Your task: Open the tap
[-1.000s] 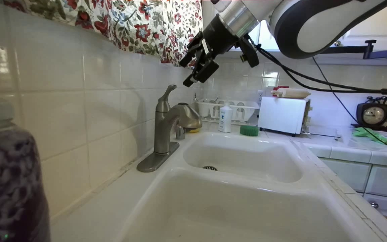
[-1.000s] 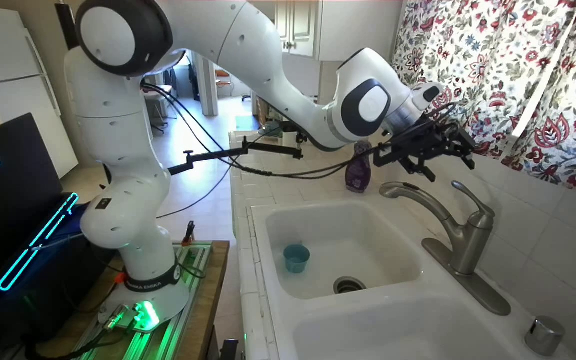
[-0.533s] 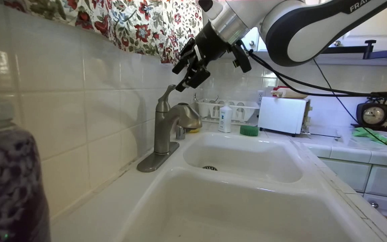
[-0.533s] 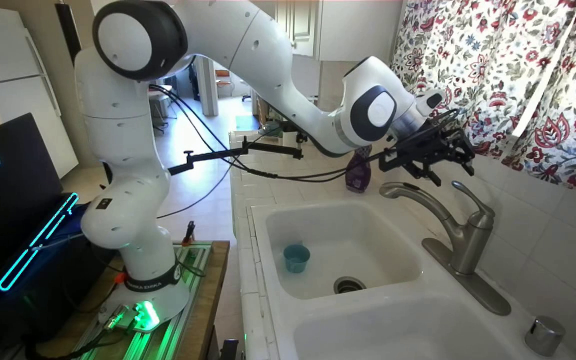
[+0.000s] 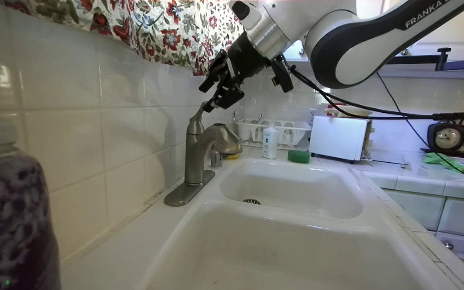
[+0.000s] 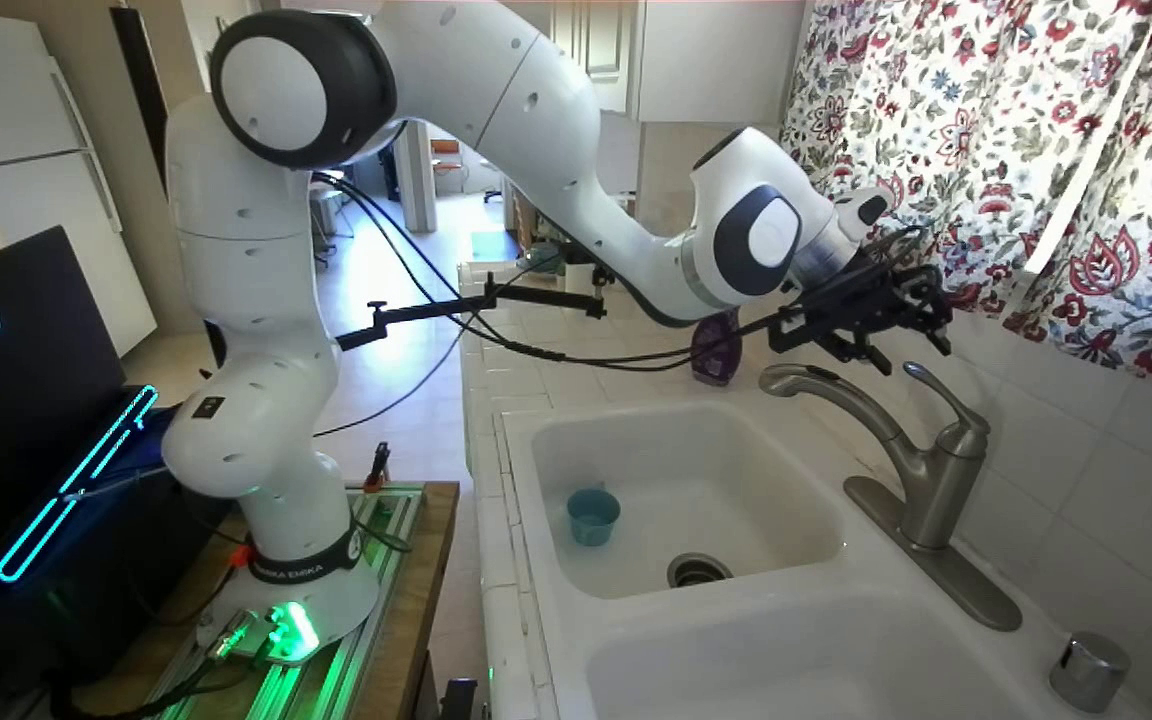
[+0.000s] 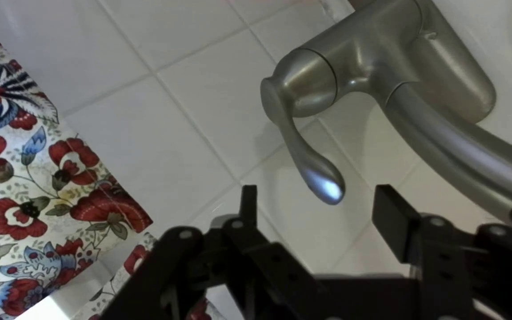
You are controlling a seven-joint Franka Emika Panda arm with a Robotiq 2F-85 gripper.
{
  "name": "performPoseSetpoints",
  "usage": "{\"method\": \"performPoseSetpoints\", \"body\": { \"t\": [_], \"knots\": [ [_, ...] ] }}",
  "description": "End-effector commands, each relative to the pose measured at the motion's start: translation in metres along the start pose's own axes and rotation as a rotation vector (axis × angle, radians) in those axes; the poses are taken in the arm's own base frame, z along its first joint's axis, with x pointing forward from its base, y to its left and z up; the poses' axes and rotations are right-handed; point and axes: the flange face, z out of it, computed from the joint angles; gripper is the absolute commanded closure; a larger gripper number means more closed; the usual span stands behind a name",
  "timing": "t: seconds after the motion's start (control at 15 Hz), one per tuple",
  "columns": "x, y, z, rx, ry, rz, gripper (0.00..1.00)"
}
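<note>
Lowered since the frame of one second ago, my hand [image 7: 316, 195] stands nearer to the tap [image 6: 939, 490], and the arm [image 6: 536, 100] behind it has dipped likewise. Condition of the hand: wide, its fingers [image 7: 249, 209] spread well apart. Location of the tap: on its base plate [image 6: 976, 596], set on the white ledge [image 5: 135, 245] between the double sink [image 5: 292, 251] and the tiled wall [image 5: 125, 153], body upright, spout [image 6: 844, 396] reaching out toward the sink. Its lever handle [image 7: 311, 164] slants up from the top; in the wrist view the rounded end points into the gap between the fingers, with tile visible on both sides. In an exterior view one fingertip [image 5: 212, 106] overlaps the handle's end; I cannot confirm contact. Also noted: a teal cup [image 6: 593, 517] in the same basin as a drain [image 6: 698, 570], a purple bottle [image 6: 716, 352] on the bench [image 6: 586, 385], and a floral curtain [image 6: 1066, 170] above the tap.
</note>
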Motion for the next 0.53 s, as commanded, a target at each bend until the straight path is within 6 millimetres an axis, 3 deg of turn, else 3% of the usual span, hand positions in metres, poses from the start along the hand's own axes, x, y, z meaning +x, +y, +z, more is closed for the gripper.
{"method": "performPoseSetpoints", "body": {
  "t": [0.0, 0.33, 0.47],
  "knots": [
    [0.0023, 0.0042, 0.0084, -0.034, 0.023, -0.029, 0.38],
    [-0.0004, 0.002, 0.0155, -0.036, 0.019, -0.047, 0.43],
    [-0.001, -0.0001, 0.0181, -0.034, 0.021, -0.049, 0.53]
  ]
}}
